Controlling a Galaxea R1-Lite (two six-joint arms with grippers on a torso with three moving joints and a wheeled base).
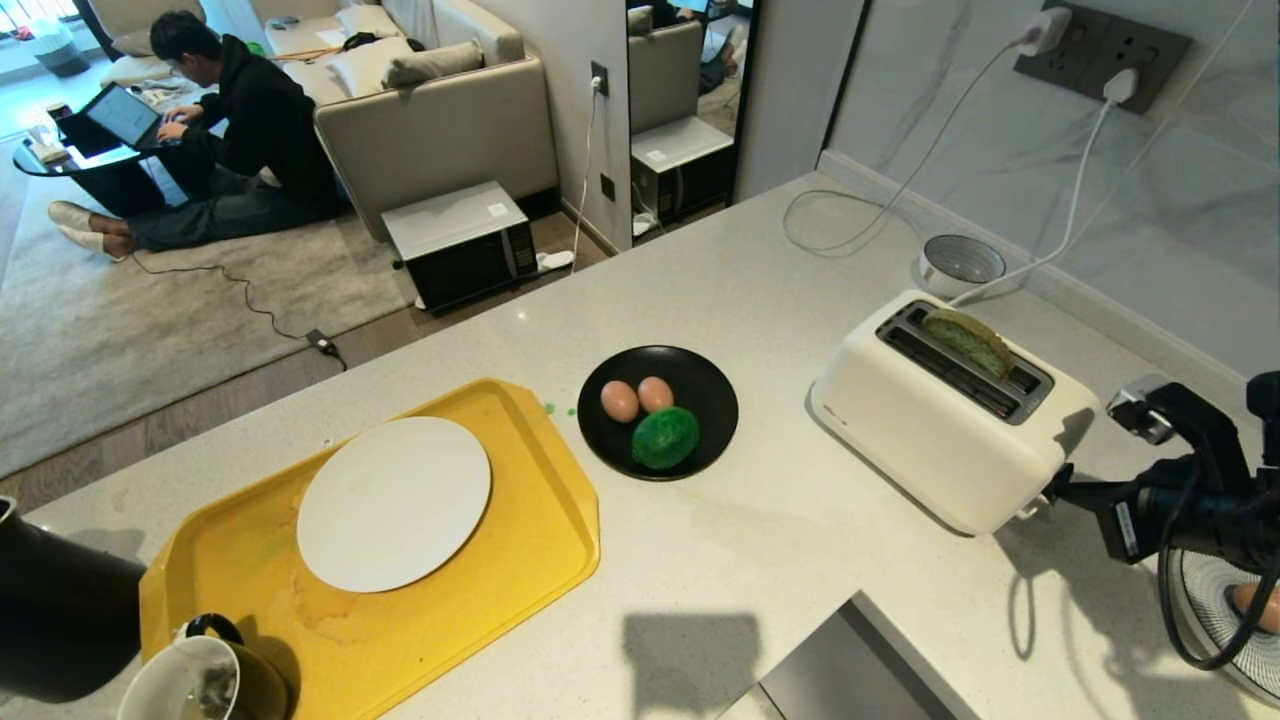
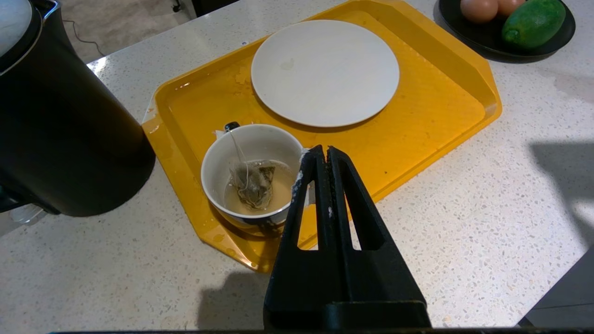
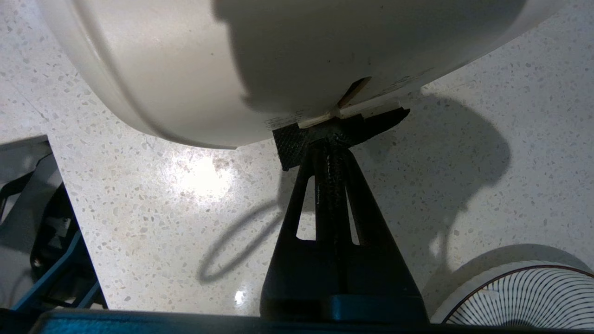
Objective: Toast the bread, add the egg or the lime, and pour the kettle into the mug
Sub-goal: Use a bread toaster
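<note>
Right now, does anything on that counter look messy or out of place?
Yes. The bread sits tilted and half out of the toaster, and green crumbs lie on the counter between the yellow tray and black plate.

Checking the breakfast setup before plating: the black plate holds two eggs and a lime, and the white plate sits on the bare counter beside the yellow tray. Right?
Not quite. The white plate sits on the yellow tray, not on the counter, as the head view shows. The black plate does hold two eggs and a lime.
</note>
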